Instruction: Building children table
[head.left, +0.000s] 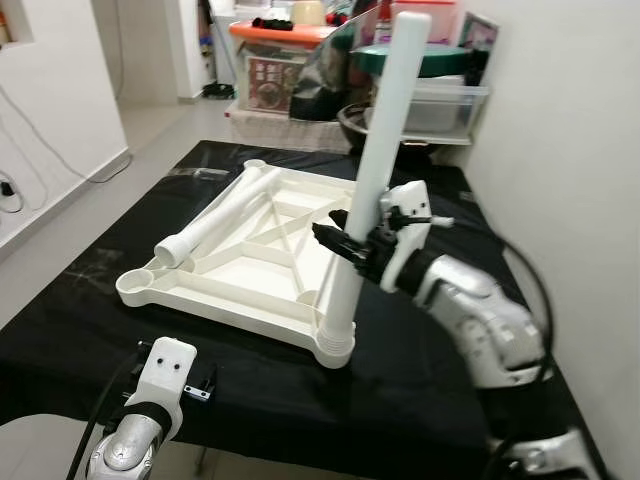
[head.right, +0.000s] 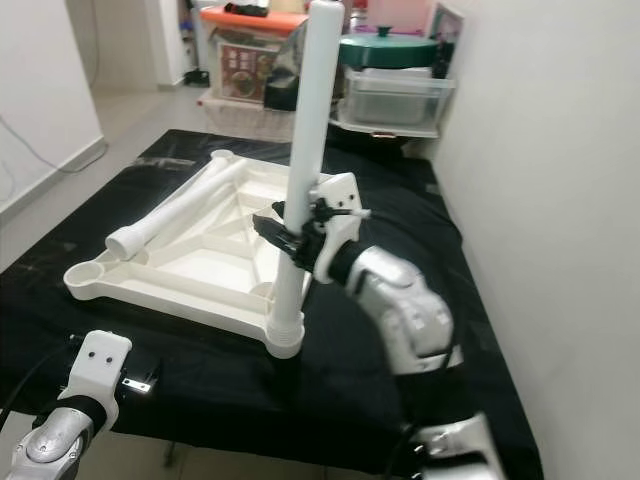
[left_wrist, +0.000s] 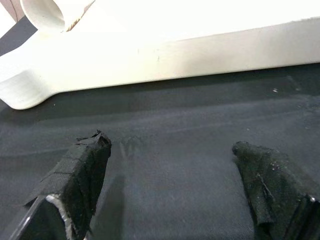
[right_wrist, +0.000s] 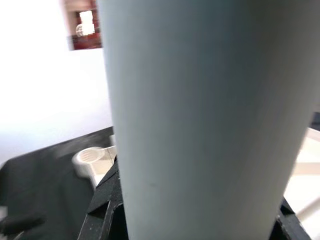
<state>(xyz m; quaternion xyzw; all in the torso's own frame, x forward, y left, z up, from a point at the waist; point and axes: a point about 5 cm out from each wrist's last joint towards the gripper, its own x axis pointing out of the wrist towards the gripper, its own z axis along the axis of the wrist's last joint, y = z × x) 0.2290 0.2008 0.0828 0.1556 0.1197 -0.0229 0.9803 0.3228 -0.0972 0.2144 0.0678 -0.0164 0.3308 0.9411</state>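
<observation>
A white plastic tabletop (head.left: 245, 275) lies upside down on a black-covered table (head.left: 420, 400). One white leg (head.left: 375, 150) stands nearly upright in the near right corner socket (head.left: 335, 340). My right gripper (head.left: 338, 244) is shut on this leg at mid height; in the right wrist view the leg (right_wrist: 200, 125) runs between the black fingers (right_wrist: 102, 210). A second white leg (head.left: 215, 215) lies slanted across the tabletop's ribs. My left gripper (left_wrist: 170, 165) hovers open over the black cloth just in front of the tabletop's near edge (left_wrist: 165, 55), holding nothing.
A white wall (head.left: 570, 150) runs close along the table's right side. Behind the table stand storage boxes with an orange lid (head.left: 280, 32), a green-lidded pot (head.left: 440, 58) and a clear bin (head.left: 445, 105). Bare floor (head.left: 90, 190) lies to the left.
</observation>
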